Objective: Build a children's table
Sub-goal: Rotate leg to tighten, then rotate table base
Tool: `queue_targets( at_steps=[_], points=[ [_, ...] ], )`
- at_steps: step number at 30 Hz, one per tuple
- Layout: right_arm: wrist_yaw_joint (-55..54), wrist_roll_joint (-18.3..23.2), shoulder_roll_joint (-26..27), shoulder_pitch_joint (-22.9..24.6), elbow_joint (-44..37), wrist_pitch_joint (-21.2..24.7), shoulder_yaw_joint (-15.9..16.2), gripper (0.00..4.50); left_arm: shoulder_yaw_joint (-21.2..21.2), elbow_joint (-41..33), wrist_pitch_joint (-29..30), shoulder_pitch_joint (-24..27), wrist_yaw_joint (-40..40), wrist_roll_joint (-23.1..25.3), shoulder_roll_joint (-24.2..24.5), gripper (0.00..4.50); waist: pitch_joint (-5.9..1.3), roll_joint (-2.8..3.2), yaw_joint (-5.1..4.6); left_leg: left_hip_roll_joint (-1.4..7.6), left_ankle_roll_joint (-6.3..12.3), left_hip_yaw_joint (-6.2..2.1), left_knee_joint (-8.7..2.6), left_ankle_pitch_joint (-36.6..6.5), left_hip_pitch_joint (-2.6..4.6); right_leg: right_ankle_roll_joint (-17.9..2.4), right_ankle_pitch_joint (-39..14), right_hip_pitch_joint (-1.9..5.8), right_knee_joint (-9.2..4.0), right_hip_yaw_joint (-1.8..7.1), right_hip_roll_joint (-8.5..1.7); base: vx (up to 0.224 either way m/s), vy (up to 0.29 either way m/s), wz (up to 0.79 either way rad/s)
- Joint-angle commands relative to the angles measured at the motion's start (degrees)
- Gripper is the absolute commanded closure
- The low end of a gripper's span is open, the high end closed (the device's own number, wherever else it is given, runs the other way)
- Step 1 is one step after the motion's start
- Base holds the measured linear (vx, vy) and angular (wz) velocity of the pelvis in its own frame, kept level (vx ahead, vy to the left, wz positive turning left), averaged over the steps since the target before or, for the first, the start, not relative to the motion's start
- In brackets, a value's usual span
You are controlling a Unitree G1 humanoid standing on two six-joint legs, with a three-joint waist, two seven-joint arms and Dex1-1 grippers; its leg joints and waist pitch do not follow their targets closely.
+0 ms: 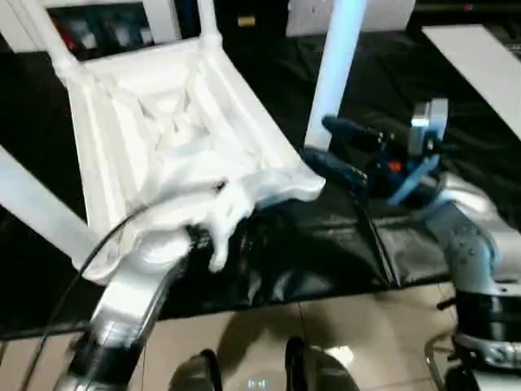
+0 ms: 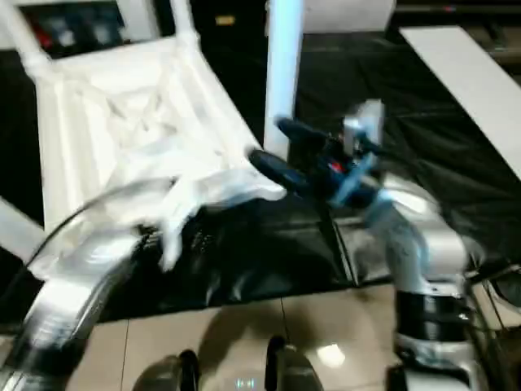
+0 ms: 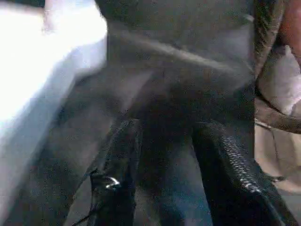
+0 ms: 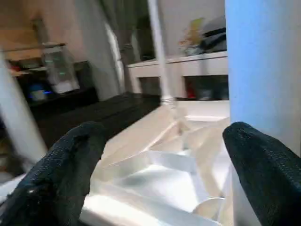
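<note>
Left pincer (image 3: 164, 179): spread, blurred | right pincer (image 4: 160, 179): spread | children's table (image 1: 171, 122): upturned, legs cropped

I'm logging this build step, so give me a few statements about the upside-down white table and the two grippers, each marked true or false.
1. The white plastic children's table lies upside down, ribbed underside up. True.
2. The right gripper is clamped shut on a leg. False: its black fingers stand apart, open, beside the white tubular leg.
3. That leg stands upright at the table's corner. True.
4. The work table's cover is white. False: it is black.
5. The left gripper is open. True.
</note>
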Motion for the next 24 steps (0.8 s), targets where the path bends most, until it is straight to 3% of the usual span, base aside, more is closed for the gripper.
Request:
queue_targets(
  at_steps=[1,2,4,5,6,8,9,12,13,16,17,18,21,23,24],
  points=[
    [-5.8,-4.5,0.4,-1.7,4.1,-2.9,-0.5,0.00,2.6,-5.8,1.8,2.6,-0.9,-2.1,2.0,2.17,-3.62,0.09,0.08,2.53,4.67,-0.90,-3.61,-14.8,1.10,-6.8,-31.1,3.12,-4.31,2.35,-4.17,0.000,0.000,0.00],
    [-6.8,-5.4,0.5,-2.0,5.0,-3.8,-0.7,0.00,3.1,-6.7,2.2,3.4,-1.1,-2.5,2.5,2.17,-3.28,-0.11,-0.04,2.40,4.47,-0.87,-3.78,-15.6,1.01,-6.1,-32.8,3.07,-4.70,2.30,-4.04,0.000,0.000,0.00],
    [-10.8,-7.3,0.3,-3.7,8.9,-5.9,-2.1,0.00,5.7,-10.6,4.2,6.4,-2.6,-5.0,5.0,2.07,-2.92,0.01,-0.18,2.22,3.06,-1.02,-3.76,-18.1,1.34,-4.9,-36.9,2.73,-4.98,2.24,-4.11,0.000,0.000,0.00],
    [-10.8,-7.3,0.3,-3.7,8.9,-5.9,-2.1,0.00,5.7,-10.6,4.2,6.4,-2.6,-5.0,5.0,1.85,-2.82,0.01,-0.23,2.14,2.89,-1.03,-3.75,-18.8,1.50,-4.4,-37.9,2.59,-5.15,2.23,-4.07,0.000,0.000,0.00],
    [-12.7,-8.2,0.1,-4.4,10.5,-7.0,-2.7,0.00,6.8,-12.0,5.0,7.8,-3.4,-6.0,6.3,1.85,-2.84,0.10,-0.17,2.11,2.61,-0.96,-3.58,-19.9,2.03,-3.8,-38.8,2.19,-5.37,2.28,-4.06,0.000,0.000,0.00],
    [-18.7,-11.2,-0.7,-6.5,15.1,-10.1,-4.4,0.00,10.2,-15.4,6.7,12.4,-6.1,-8.9,11.0,1.72,-2.70,-0.05,-0.38,2.07,2.42,-1.15,-3.92,-20.2,1.53,-3.6,-38.0,2.55,-5.15,2.19,-3.91,0.000,0.000,0.00],
    [-19.4,-11.7,-1.0,-6.7,15.9,-10.6,-4.5,0.00,10.9,-15.8,6.9,13.3,-6.7,-9.3,11.9,1.72,-2.99,0.25,-0.24,2.28,2.04,-1.31,-3.98,-19.7,1.62,-4.2,-35.9,2.49,-4.56,2.31,-4.00,0.000,0.000,0.00],
    [-21.6,-13.3,-1.8,-7.6,18.5,-12.6,-5.0,0.00,13.8,-17.2,8.2,16.5,-8.8,-10.8,14.8,1.35,-2.86,0.14,-0.45,2.11,2.85,-0.79,-3.96,-18.8,1.57,-5.1,-32.4,2.43,-4.33,2.65,-3.77,0.000,0.000,0.00],
    [-23.3,-14.4,-2.4,-8.2,21.0,-14.2,-5.2,0.00,16.9,-18.6,9.9,19.4,-10.4,-12.4,17.8,1.33,-2.94,-0.06,-0.43,2.12,3.30,-0.74,-3.93,-17.9,1.53,-5.4,-31.4,2.56,-4.13,2.71,-3.84,0.000,0.000,0.00],
    [-21.7,-14.4,-3.0,-8.0,21.5,-14.5,-4.6,0.00,20.5,-19.3,11.9,22.1,-12.2,-13.6,20.6,1.20,-2.91,-0.09,-0.53,1.98,4.25,-0.43,-3.86,-16.1,1.38,-6.1,-29.3,2.70,-3.88,2.82,-3.64,0.000,0.000,0.00],
    [-18.5,-13.5,-3.4,-6.3,19.5,-12.9,-3.3,0.00,25.2,-18.6,13.0,24.4,-13.9,-14.3,24.0,1.04,-3.03,-0.39,-0.52,1.83,5.20,-0.35,-3.75,-14.3,1.10,-6.2,-28.0,3.01,-3.76,2.85,-3.57,0.000,0.000,0.00],
    [-18.5,-13.5,-3.4,-6.3,19.5,-12.9,-3.3,0.00,25.2,-18.6,13.0,24.4,-13.9,-14.3,24.0,0.95,-3.08,-0.23,-0.38,1.84,5.50,-0.42,-3.73,-13.5,0.94,-6.3,-27.1,3.12,-3.49,2.91,-3.64,0.000,0.000,0.00],
    [-14.5,-11.9,-3.8,-3.2,16.0,-10.9,-1.1,0.00,30.5,-16.3,13.8,26.8,-16.3,-15.2,28.2,0.91,-2.86,0.11,-0.25,2.09,6.75,-0.38,-3.82,-11.8,1.05,-7.5,-24.1,2.98,-3.35,2.84,-3.31,0.000,0.000,0.00],
    [-8.2,-9.9,-5.2,0.9,11.5,-9.0,2.3,0.00,34.8,-12.1,13.4,27.0,-18.0,-15.0,31.3,0.88,-2.85,0.09,-0.20,2.13,7.26,-0.35,-3.87,-12.3,1.21,-7.3,-24.2,3.02,-3.37,2.84,-3.22,0.000,0.000,0.00],
    [-8.2,-9.9,-5.2,0.9,11.5,-9.0,2.3,0.00,34.8,-12.1,13.4,27.0,-18.0,-15.0,31.3,0.88,-2.77,0.14,-0.14,2.14,7.30,-0.41,-3.95,-12.7,1.22,-7.0,-24.8,3.04,-3.41,2.81,-3.21,0.000,0.000,0.00]
  ],
)
